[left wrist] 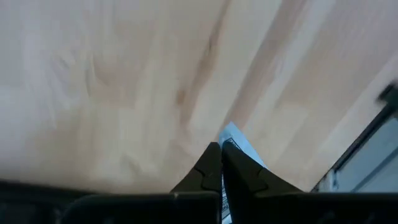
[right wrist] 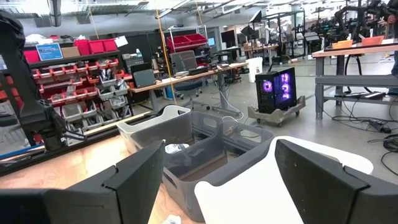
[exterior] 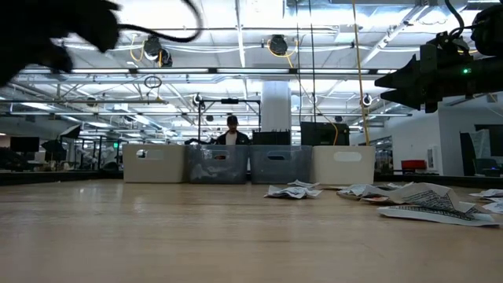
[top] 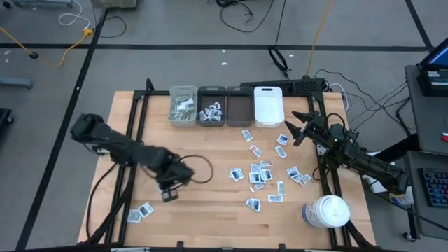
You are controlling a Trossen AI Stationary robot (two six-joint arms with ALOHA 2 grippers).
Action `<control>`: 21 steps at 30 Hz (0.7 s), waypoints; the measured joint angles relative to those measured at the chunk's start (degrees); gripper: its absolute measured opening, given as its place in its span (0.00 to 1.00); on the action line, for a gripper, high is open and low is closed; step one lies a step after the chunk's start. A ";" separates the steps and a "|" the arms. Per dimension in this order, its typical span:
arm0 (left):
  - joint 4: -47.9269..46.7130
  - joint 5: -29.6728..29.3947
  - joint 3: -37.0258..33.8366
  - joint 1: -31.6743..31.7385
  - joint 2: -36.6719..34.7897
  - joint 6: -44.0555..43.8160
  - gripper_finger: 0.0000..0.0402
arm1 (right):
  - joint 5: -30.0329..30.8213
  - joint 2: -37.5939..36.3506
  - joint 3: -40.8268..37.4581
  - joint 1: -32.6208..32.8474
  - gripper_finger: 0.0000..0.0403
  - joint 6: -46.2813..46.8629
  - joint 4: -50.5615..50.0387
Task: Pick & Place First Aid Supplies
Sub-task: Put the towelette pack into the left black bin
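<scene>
left gripper is pinching a sachet by its edge, lower-left of high view | thin, light, floppy, slippery | right gripper is waiting, spread wide

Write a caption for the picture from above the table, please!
Left gripper holds a sachet while the right gripper waits near the bins.

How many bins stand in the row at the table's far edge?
4, side by side: a pale bin holding strips, a dark bin holding sachets, a dark bin that looks empty, and a white bin. None seems hidden.
</scene>
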 joint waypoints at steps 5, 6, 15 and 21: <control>-1.54 -1.85 10.66 6.71 8.13 6.57 0.00 | -0.01 -0.01 -0.01 0.00 0.74 0.00 0.01; -1.67 -2.10 12.97 7.89 9.73 7.72 0.00 | -0.02 0.00 -0.02 0.00 0.74 0.00 0.01; -5.19 -3.54 33.09 14.68 22.96 17.11 0.00 | -0.02 0.00 -0.02 0.00 0.74 0.00 0.00; -6.12 -3.63 40.41 18.14 27.90 20.10 0.00 | -0.02 -0.01 -0.02 0.01 0.74 0.00 -0.01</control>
